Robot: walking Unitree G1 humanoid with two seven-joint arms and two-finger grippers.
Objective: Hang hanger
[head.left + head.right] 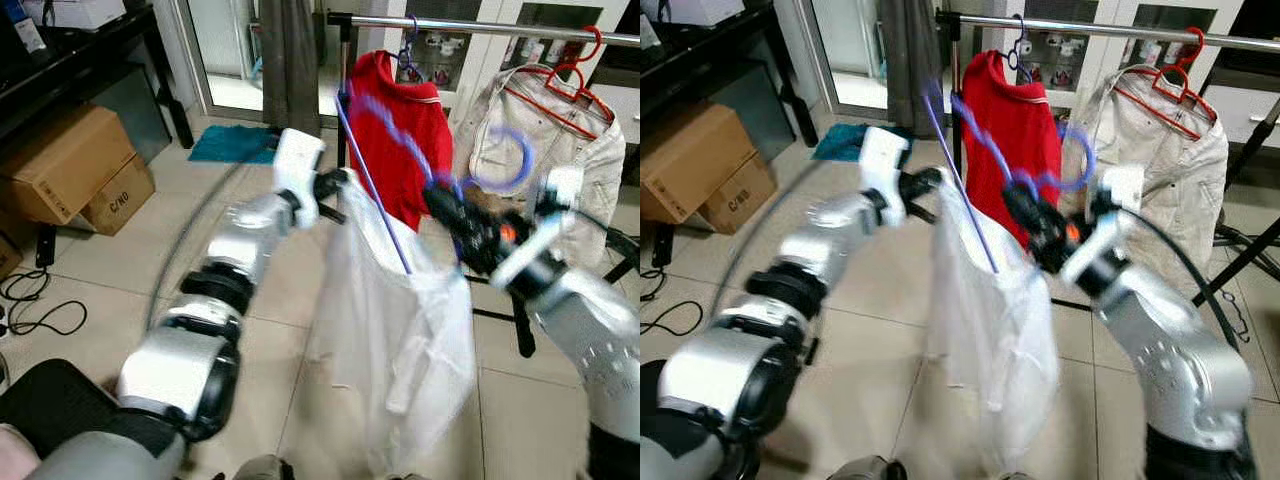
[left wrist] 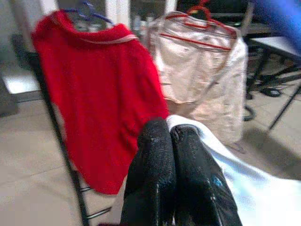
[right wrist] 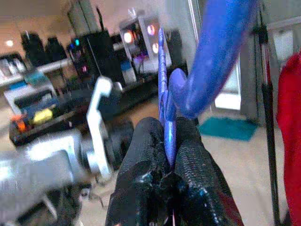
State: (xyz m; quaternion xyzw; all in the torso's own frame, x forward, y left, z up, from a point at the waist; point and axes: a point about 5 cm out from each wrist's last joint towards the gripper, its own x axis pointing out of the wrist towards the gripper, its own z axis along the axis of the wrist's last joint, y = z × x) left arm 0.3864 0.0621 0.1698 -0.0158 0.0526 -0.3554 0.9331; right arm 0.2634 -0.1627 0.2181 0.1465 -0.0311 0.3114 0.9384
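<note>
Blue hanger (image 1: 380,190) carrying a white garment (image 1: 400,340) is hanging between our arms, below the clothes rail (image 1: 480,27) where a red top (image 1: 405,135) and cream jacket (image 1: 545,150) are hanging. Our right gripper (image 3: 170,141) is pinching the hanger's neck, our left gripper (image 2: 170,136) is clamping the white fabric.

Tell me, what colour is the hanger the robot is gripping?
Blue; the hanger shows best in the right wrist view, pinched by the right gripper.

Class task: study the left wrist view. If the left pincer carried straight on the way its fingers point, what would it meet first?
Probably the red shirt hanging on the rail: it lies directly beyond the left pincer, which is shut on the white garment. Depth is uncertain.
</note>
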